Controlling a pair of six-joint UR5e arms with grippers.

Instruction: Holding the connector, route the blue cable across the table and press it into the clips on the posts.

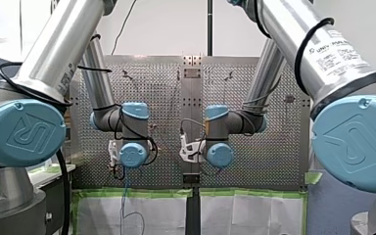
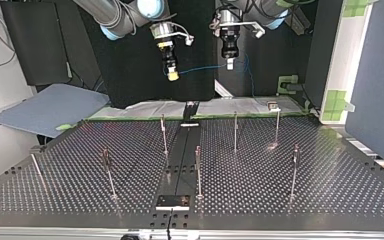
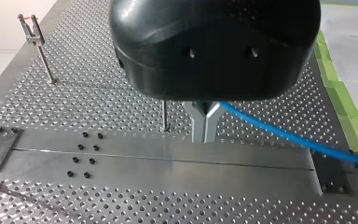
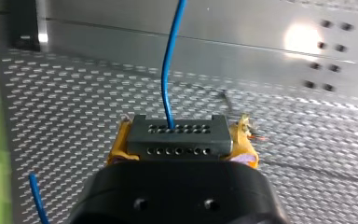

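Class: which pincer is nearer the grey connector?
Right. My right pincer clamps the connector between its yellow pads; my left pincer is apart from it, shut on the blue cable farther along.

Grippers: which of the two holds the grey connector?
My right gripper, with yellow pads, grips the connector; my left gripper pinches only the blue cable.
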